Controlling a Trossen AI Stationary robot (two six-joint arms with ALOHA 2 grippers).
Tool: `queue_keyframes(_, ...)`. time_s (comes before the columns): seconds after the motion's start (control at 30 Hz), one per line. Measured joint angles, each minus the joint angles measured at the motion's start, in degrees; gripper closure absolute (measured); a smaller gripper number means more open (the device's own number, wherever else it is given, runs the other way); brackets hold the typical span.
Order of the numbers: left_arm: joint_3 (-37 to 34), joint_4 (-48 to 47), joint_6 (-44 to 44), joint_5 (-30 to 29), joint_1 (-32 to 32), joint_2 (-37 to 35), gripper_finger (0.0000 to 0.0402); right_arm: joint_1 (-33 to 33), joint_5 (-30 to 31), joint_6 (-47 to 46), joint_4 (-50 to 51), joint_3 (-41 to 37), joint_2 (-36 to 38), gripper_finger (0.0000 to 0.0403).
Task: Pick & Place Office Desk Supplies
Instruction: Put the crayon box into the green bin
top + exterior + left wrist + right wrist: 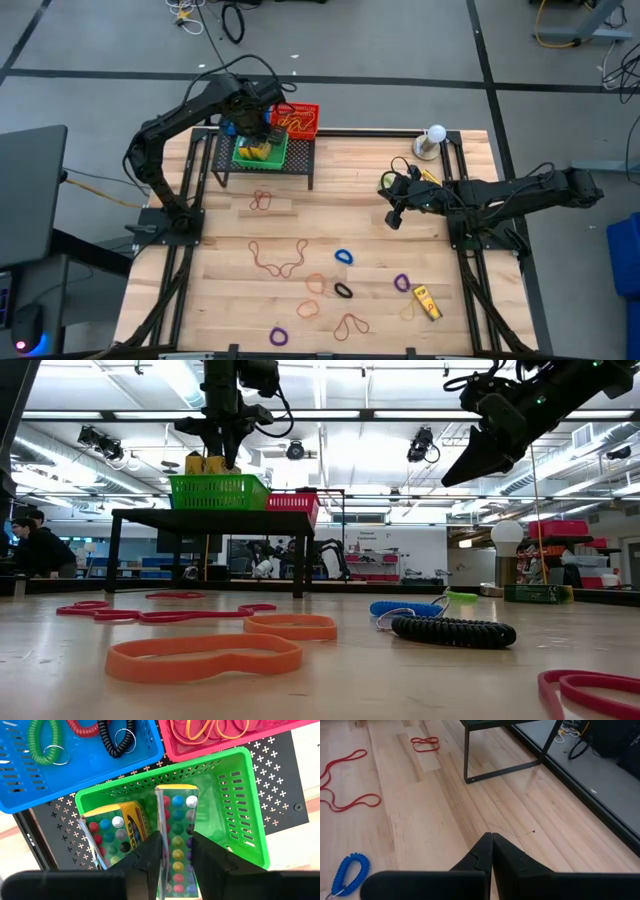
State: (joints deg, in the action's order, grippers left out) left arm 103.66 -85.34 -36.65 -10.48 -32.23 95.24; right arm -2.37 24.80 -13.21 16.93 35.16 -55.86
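Note:
My left gripper (176, 851) hangs over the green basket (235, 820) on the black shelf (265, 172) and is shut on a yellow crayon box (176, 815) that stands on end inside it. A second crayon box (112, 832) leans in the same basket. A third crayon box (427, 302) lies flat on the table near the front right. Rubber-band loops (278, 262) and coiled loops (344, 257) lie scattered on the wood. My right gripper (491, 847) is shut and empty, held high over bare wood right of the shelf (392, 215). My left gripper pinches the crayon box between its two fingers (150, 852), on the box's two broad faces at its upper end (176, 837). The fingers come from above, pointing down. The box stands upright with its lower end down in the green basket; the low view shows it above the rim (205, 463).
A blue basket (30, 775) with coiled loops and a red basket (220, 740) with rubber bands sit behind the green one on the shelf. A white ball on a round base (432, 140) stands at the far right. Black frame rails (470, 250) run along both table sides.

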Motion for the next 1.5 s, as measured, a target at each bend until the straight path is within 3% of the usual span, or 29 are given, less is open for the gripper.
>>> queue_keyframes(0.87, 0.0, -3.2, -5.5, -4.0, 0.0, -0.3, 0.0308, 0.0, -0.2, 0.0, 0.0, 0.0, 0.0, 0.0391)
queue_keyframes(1.5, 0.0, -3.2, -0.8, -3.6, 0.4, -0.3, 0.0303, 0.0, 0.1, 0.0, 0.0, 0.0, 0.0, 0.0391)
